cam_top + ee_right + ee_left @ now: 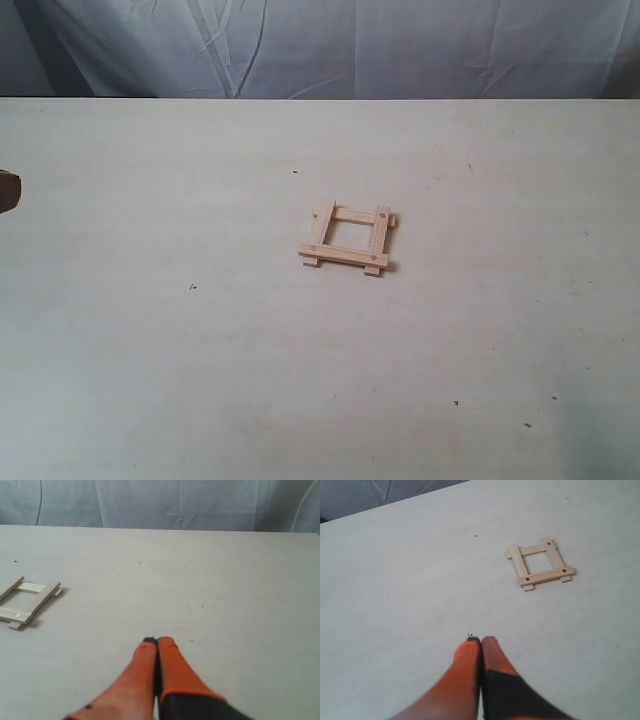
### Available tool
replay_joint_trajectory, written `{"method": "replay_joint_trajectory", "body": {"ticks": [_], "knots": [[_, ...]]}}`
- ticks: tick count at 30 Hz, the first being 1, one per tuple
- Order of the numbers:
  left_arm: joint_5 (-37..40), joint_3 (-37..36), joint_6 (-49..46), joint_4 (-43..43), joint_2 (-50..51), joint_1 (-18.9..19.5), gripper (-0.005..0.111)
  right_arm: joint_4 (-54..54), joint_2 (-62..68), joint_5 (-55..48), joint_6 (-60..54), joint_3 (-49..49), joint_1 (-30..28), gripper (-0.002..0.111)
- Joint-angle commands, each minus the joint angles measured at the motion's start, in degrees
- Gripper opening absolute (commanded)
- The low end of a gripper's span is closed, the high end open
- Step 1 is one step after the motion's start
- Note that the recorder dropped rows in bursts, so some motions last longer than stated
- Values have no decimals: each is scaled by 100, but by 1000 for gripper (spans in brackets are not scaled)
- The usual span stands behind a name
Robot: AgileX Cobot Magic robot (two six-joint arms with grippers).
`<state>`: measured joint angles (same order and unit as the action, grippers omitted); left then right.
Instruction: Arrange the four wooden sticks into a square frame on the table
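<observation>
The four wooden sticks lie overlapped as a small square frame point(347, 238) near the middle of the table point(200, 360), with dark dots at its corners and the stick ends poking out. The same square frame point(540, 563) shows in the left wrist view, well ahead of my left gripper point(481, 640), whose orange fingers are pressed together with nothing between them. In the right wrist view the square frame point(27, 602) is partly cut by the picture's edge, far off to the side of my right gripper point(156, 640), also shut and empty.
A pale cloth backdrop point(330, 45) hangs behind the table's far edge. A small dark reddish-brown shape point(8, 190) pokes in at the exterior view's left edge. Tiny dark specks dot the tabletop.
</observation>
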<state>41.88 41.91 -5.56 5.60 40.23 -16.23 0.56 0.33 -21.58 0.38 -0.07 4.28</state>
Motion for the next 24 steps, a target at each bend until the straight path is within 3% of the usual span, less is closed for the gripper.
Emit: {"method": "replay_joint_trajectory", "body": {"ticks": [1, 21, 24], "knots": [[-38, -21, 11, -15, -48, 6, 0, -2, -33, 94, -38, 7, -30, 0], [-130, -83, 11, -137, -70, 6, 0, -2, -33, 94, -38, 7, -30, 0], [-445, -340, 73, -98, -317, 191, 0, -2, -33, 94, -38, 7, -30, 0]]}}
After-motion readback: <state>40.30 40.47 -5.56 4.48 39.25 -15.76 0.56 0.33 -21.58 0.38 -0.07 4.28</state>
